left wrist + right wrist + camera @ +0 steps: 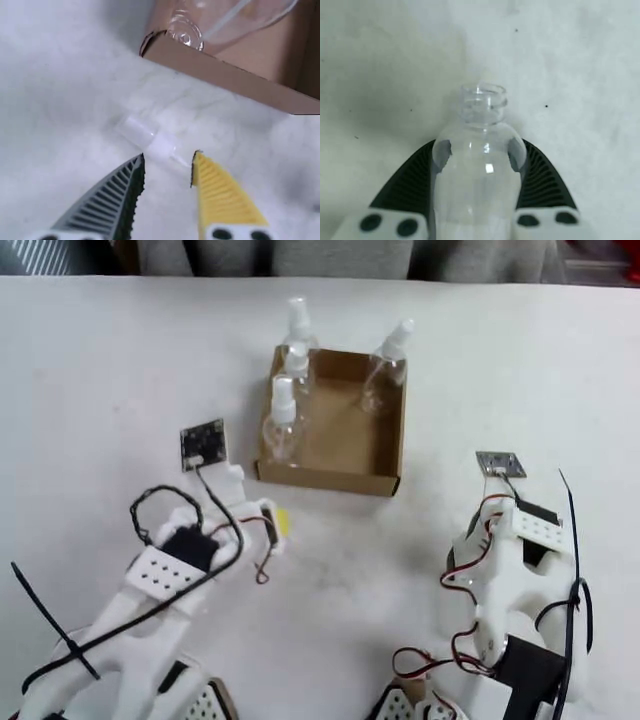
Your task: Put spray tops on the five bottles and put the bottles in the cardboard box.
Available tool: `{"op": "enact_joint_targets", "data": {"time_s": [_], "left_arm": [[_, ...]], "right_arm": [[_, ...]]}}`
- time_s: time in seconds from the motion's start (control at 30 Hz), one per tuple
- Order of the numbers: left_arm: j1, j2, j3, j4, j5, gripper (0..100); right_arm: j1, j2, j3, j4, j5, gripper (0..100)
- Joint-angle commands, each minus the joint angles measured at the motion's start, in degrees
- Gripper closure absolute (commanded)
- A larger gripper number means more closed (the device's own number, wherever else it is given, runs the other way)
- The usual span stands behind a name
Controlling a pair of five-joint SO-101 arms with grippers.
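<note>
The left pincer [167, 159] sits low over the table [100, 370], just short of the near left corner of the cardboard box [335, 477]. Its grey and yellow fingers are spread, with nothing between them. The clear spray top [150, 140] lies flat on the table just ahead of the fingertips, between them and the box wall. Its long axis runs slantwise across the pincer's line of approach, not along it. One end reaches towards the gap between the fingertips and the other trails off past the grey finger. The next grasp likely turns on this: closing from here would probably catch the top near one end, so the pincer needs to move forward a little and towards the grey side to straddle its middle.

In the box stand several capped bottles [283, 420], upright along the left wall and in the far right corner.

To the right of the box, well apart from the spray top, the right pincer [480, 146] is pressed on the body of an uncapped bottle [481, 102]. The bottle's open neck points away from the wrist.

The left arm is clearly the nearer one to the loose top. The right arm holds the bottle that the top seems meant for.
</note>
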Motion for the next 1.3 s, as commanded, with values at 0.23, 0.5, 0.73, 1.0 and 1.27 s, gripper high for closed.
{"op": "enact_joint_targets", "data": {"time_s": [0.23,0.5,0.73,1.0,1.27], "left_arm": [[0.48,0.13,0.88,-3.16,0.70,81],[0.48,15.16,-5.71,-3.34,0.62,86],[1.01,21.14,-7.21,-3.52,0.53,67],[0.75,21.58,-6.86,-6.15,0.79,73],[0.75,21.76,-6.24,-11.43,1.14,82]], "right_arm": [[-0.40,-1.89,0.18,-0.57,0.70,97.9],[-0.40,-1.89,0.18,-0.57,0.70,97.9],[-0.40,-1.89,0.26,-0.57,0.70,97.9],[-0.40,-1.89,0.26,-0.57,0.88,97.9],[-0.40,-1.89,0.26,-0.48,2.55,97.9]]}}
